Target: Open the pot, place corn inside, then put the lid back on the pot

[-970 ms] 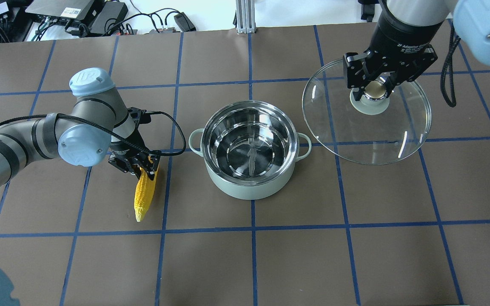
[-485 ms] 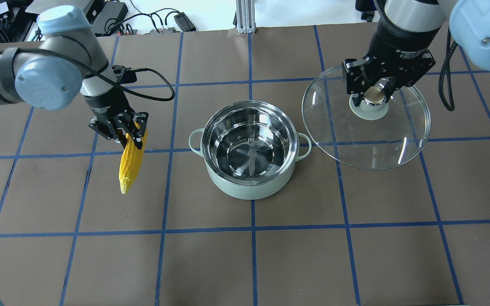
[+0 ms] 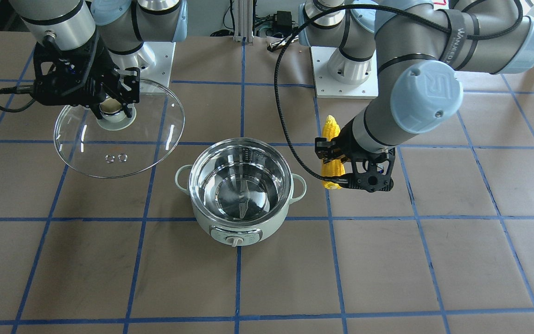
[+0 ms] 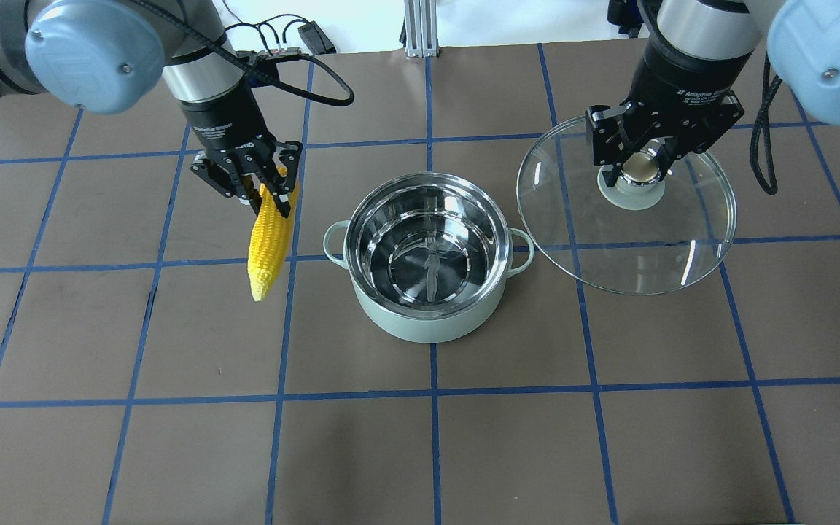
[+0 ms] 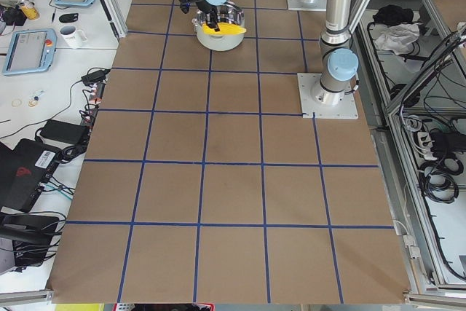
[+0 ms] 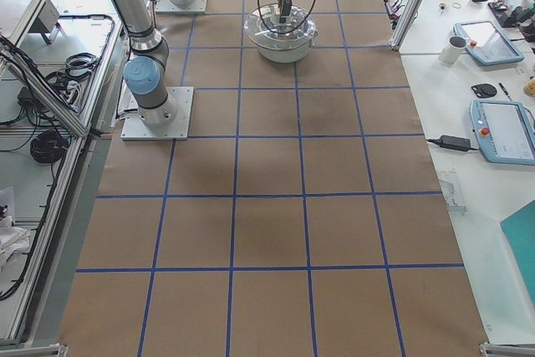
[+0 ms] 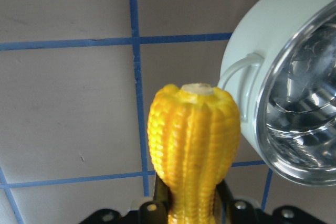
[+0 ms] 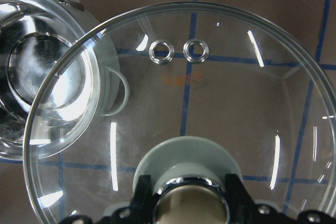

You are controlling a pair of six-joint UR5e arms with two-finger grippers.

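Note:
The mint-green pot (image 4: pixel 429 321) stands open at the table's middle, its steel interior empty; it also shows in the front view (image 3: pixel 241 227). My left gripper (image 4: pixel 258 187) is shut on the yellow corn (image 4: pixel 268 233), held in the air just left of the pot, tip pointing back toward the robot. In the front view the corn (image 3: pixel 331 139) is right of the pot. The left wrist view shows the corn (image 7: pixel 193 145) beside the pot's handle (image 7: pixel 239 69). My right gripper (image 4: pixel 642 160) is shut on the knob of the glass lid (image 4: pixel 653 240), held above the table right of the pot.
Cables and electronics (image 4: pixel 135 25) lie beyond the table's far edge. The brown mat with blue tape grid (image 4: pixel 434 437) stretches in front of the pot. The arm bases (image 3: pixel 341 69) stand behind the pot in the front view.
My left arm has lifted the corn and carried it right and away from the robot, toward the pot. The right gripper with the lid has barely shifted.

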